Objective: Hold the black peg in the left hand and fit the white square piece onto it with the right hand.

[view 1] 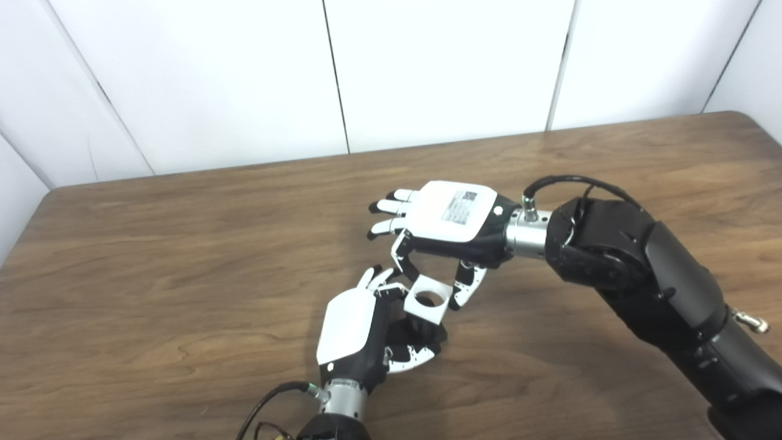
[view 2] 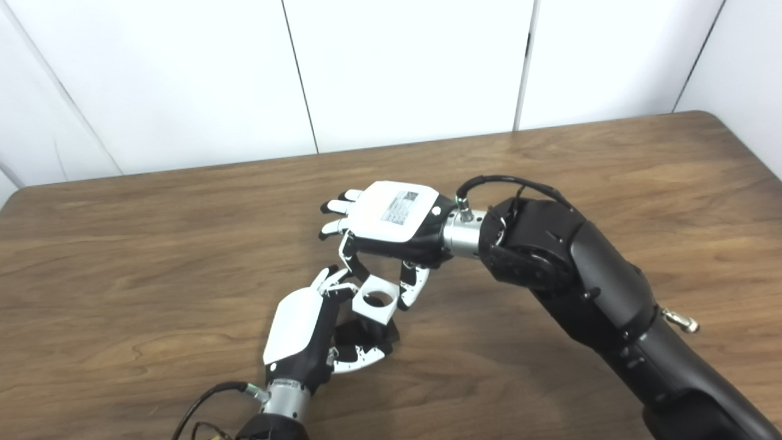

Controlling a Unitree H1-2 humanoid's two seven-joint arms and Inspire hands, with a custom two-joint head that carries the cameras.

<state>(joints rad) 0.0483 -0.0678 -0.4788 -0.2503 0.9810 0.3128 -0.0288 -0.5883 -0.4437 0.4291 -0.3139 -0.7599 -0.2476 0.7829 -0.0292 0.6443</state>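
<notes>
The wooden table (view 1: 183, 256) carries both arms, which meet near its centre. The right hand (view 1: 449, 226) pinches the white square piece (view 1: 426, 299) between thumb and one finger, remaining fingers extended; the left hand (view 1: 366, 327) is curled around the black peg (view 1: 421, 330). The piece, round hole upward, sits directly above the left hand's grasp, where the peg is mostly hidden.
</notes>
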